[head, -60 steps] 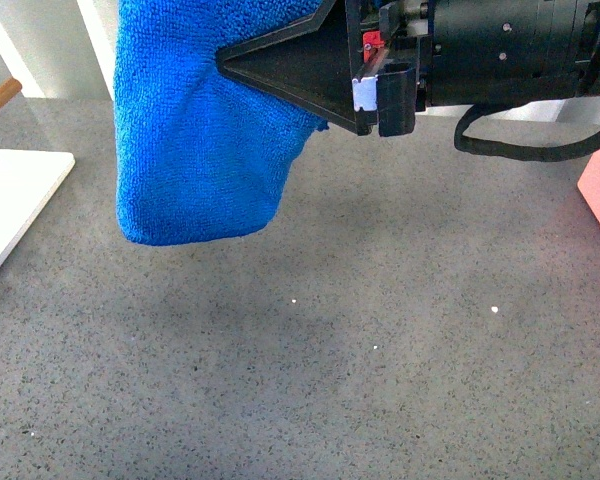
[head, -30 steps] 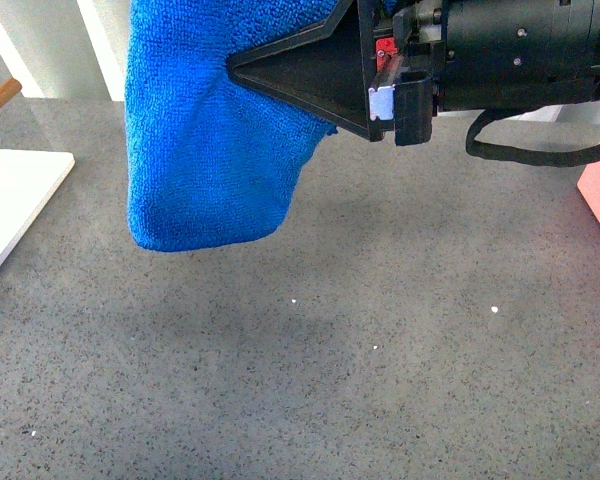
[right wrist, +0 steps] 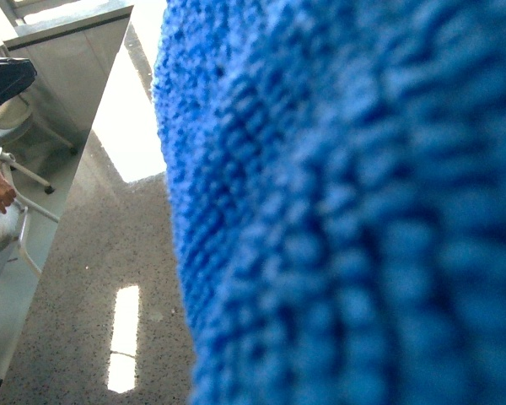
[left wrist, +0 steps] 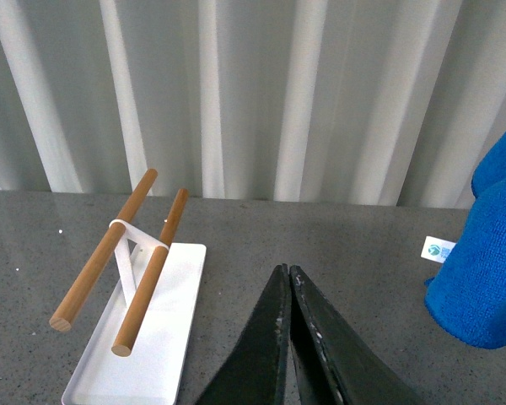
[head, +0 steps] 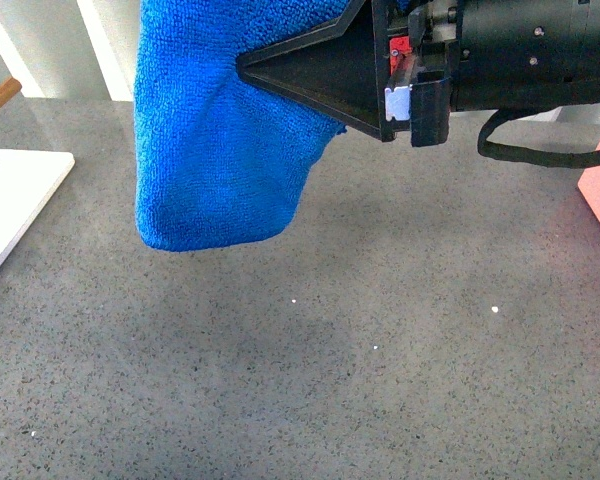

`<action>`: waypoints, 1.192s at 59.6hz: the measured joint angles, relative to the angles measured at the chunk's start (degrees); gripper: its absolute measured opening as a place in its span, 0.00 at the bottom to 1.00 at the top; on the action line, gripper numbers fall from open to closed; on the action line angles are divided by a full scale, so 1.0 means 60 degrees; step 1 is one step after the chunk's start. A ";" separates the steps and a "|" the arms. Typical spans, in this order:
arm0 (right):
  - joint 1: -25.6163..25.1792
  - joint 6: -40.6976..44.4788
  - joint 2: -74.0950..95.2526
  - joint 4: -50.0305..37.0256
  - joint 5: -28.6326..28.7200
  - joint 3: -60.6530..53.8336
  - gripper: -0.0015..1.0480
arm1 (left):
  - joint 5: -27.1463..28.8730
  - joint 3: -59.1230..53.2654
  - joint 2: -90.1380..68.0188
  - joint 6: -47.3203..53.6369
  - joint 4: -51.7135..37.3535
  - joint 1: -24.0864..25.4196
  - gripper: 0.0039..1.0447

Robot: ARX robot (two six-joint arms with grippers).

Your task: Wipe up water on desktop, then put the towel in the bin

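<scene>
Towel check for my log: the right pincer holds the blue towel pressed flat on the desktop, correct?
No. The right pincer holds the towel, but it hangs above the desktop, not pressed flat on it; the front view shows this.

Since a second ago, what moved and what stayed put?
The right gripper, still clamped on the towel, carried it slightly toward the robot's right, hanging clear above the desktop. Nothing was let go. The desktop and the white board stayed where they were.
</scene>
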State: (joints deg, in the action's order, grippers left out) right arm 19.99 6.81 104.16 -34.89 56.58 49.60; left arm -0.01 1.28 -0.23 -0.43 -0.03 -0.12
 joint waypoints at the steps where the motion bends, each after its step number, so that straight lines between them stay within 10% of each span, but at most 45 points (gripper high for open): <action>1: -0.0004 0.0000 -0.0015 0.0033 -0.0033 -0.0022 0.04 | 0.0004 0.0000 0.0000 0.0000 0.0000 0.0000 0.08; 32: -0.1486 0.2914 -0.0597 0.8397 -0.4309 -0.0033 0.04 | 0.0000 0.0000 0.0000 0.0007 0.0000 0.0000 0.95; 54: -0.1800 0.3136 0.1756 0.9231 -0.7406 0.0849 0.04 | 0.0000 0.0000 0.0000 0.0025 0.0000 0.0000 0.94; 71: -0.1836 0.2892 0.3235 0.8983 -0.8080 0.2364 0.04 | 0.0000 0.0000 0.0007 0.0025 0.0000 0.0000 0.94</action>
State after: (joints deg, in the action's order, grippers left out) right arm 8.97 24.16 123.57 19.00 8.10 63.79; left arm -0.01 1.28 -0.19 -0.27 -0.03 -0.12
